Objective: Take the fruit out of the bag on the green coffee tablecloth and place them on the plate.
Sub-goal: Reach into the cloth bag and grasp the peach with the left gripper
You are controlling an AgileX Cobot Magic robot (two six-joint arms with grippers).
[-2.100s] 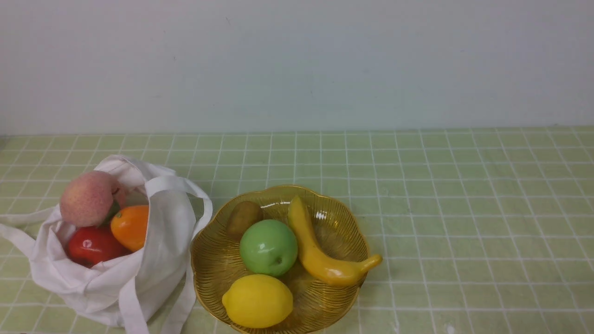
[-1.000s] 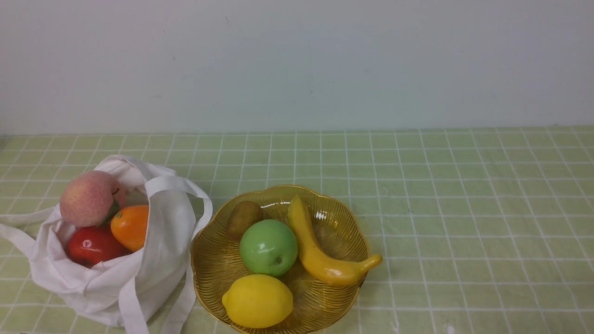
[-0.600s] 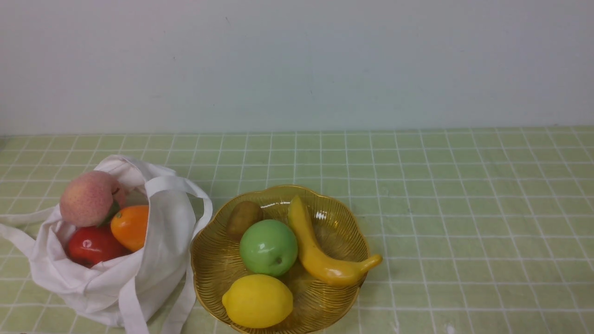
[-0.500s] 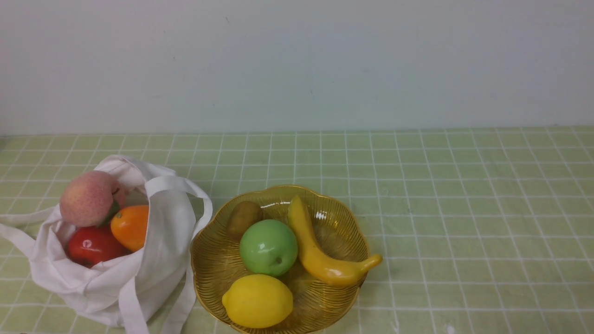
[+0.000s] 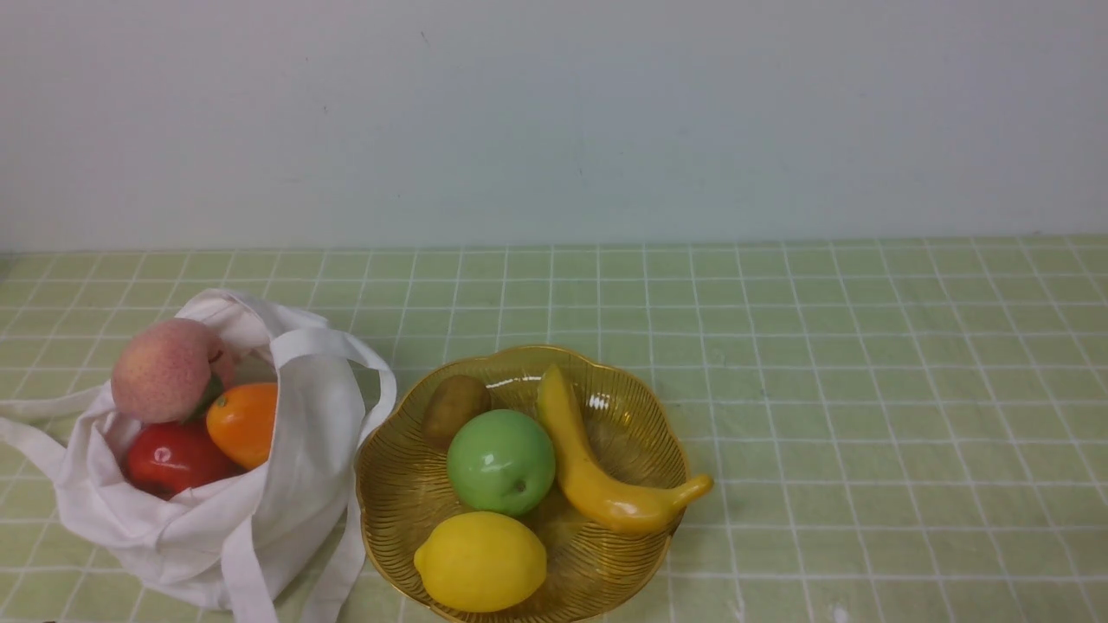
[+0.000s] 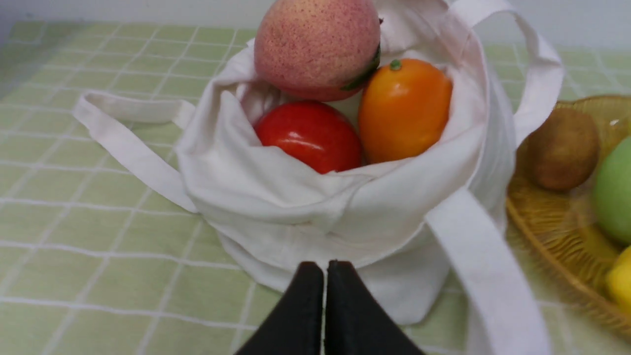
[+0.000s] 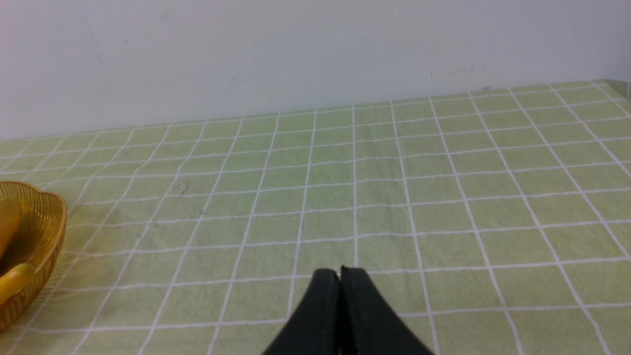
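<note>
Fruit [image 6: 318, 47] sits bagged; the left gripper [image 6: 325, 268] is closed, empty.

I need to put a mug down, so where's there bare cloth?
Right of the amber plate, and behind it up to the wall. It's crowded between plate and white bag, where straps lie.

Ahead of my left claw [image 6: 325, 271] lies the bag [image 5: 312, 450], on the tablecloth [image 5: 866, 389]. In it, the peach [image 5: 162, 370] sits behind an apple [image 5: 177, 459], the citrus [image 5: 244, 424] to their right. Farther right of my claw, the plate [image 5: 606, 562] holds a lemon [image 5: 481, 562] nearest, another apple [image 5: 501, 462] behind, then a kiwi [image 5: 455, 408]; a banana [image 5: 597, 484] lies rightmost.
</note>
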